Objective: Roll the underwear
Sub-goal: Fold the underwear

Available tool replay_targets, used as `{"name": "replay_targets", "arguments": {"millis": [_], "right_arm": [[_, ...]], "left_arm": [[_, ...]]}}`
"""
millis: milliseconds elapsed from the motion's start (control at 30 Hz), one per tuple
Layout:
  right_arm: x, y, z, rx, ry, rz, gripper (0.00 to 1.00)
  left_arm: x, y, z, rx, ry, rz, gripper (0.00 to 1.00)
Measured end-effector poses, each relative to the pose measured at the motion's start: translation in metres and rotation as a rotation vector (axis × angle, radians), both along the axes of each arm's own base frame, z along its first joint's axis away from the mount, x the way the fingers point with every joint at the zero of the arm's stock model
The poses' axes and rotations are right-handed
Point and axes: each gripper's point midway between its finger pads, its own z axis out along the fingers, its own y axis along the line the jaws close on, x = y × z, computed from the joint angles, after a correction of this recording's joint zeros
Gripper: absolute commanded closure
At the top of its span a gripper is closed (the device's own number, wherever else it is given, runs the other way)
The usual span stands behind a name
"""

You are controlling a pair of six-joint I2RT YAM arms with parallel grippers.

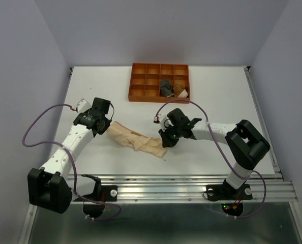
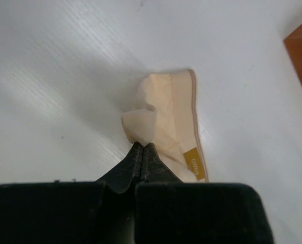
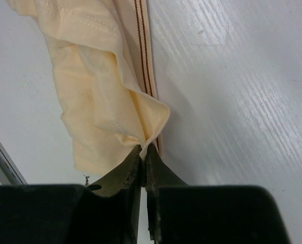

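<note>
The pale peach underwear (image 1: pixel 136 140) lies stretched across the white table between my two arms. My left gripper (image 1: pixel 108 127) is shut on a pinched fold at its left end; in the left wrist view the gripper (image 2: pixel 142 146) bites the peach fabric (image 2: pixel 163 114) beside a yellow label (image 2: pixel 195 161). My right gripper (image 1: pixel 165 144) is shut on the right end; the right wrist view shows the gripper (image 3: pixel 144 148) nipping a fold of the underwear (image 3: pixel 92 96) near its striped waistband (image 3: pixel 141 46). A dark grey pair (image 1: pixel 166 88) and a rust-brown pair (image 1: pixel 180 90) sit rolled in the tray.
The orange-brown compartment tray (image 1: pixel 141 81) stands at the back centre of the table. A metal rail (image 1: pixel 191 179) runs along the near edge. Purple cables loop beside each arm.
</note>
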Motion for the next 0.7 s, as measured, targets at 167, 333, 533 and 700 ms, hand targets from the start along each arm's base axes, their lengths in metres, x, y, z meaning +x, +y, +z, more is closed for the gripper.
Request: {"name": "replay_targets", "arguments": {"millis": [167,333,533,700], "right_arm": [[0.001,0.001,0.0,-0.009,0.004,0.005,0.91],[0.005,0.004,-0.003,-0.016,0.005,0.013,0.91],[0.009,0.009,-0.003,-0.019,0.013,0.02,0.91],[0.009,0.013,-0.003,-0.013,0.017,0.028,0.91]], "left_arm": [[0.042,-0.01,0.02,0.003,-0.058,-0.008,1.0],[0.067,-0.016,0.012,0.024,-0.045,-0.017,1.0],[0.089,-0.019,0.001,0.059,-0.015,-0.015,1.0],[0.104,-0.021,-0.019,0.085,0.032,-0.018,1.0]]}}
